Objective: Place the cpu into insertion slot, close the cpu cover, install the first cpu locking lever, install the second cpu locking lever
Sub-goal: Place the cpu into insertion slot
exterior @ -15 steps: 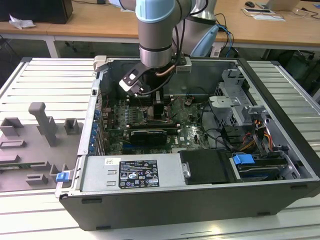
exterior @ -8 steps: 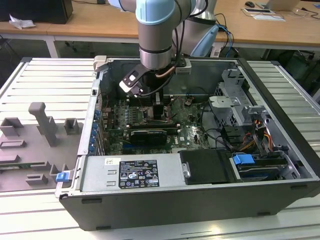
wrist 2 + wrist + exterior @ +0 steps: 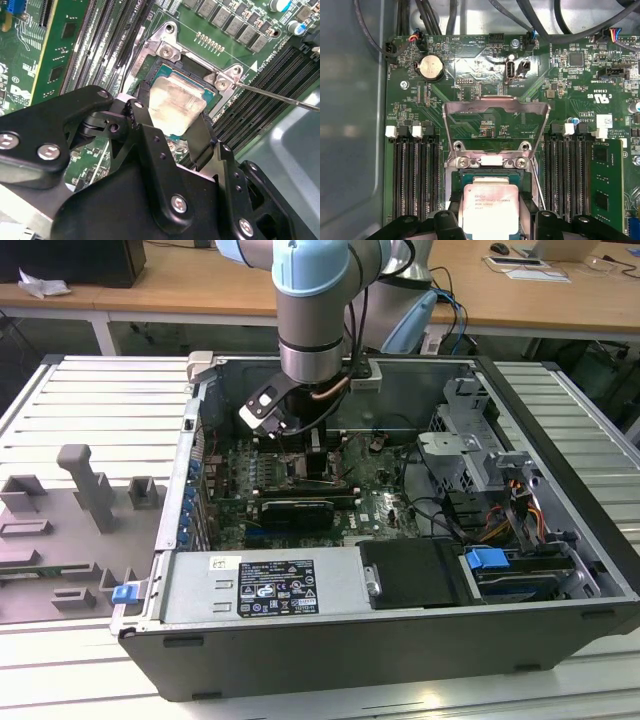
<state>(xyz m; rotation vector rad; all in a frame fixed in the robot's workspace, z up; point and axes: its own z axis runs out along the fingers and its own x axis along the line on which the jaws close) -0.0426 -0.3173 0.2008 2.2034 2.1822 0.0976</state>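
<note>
one cpu (image 3: 492,212), one cover (image 3: 496,106), one slot (image 3: 167,50)

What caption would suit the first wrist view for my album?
The fingers hold the cpu at the insertion slot, cpu cover raised open.

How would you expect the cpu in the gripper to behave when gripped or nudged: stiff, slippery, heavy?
The cpu looks like a rigid flat plate, so it probably won't flex. Its smooth metal face and thin edges suggest it could slip in the gripper. Thin and small, it is likely light and could tilt if nudged.
</note>
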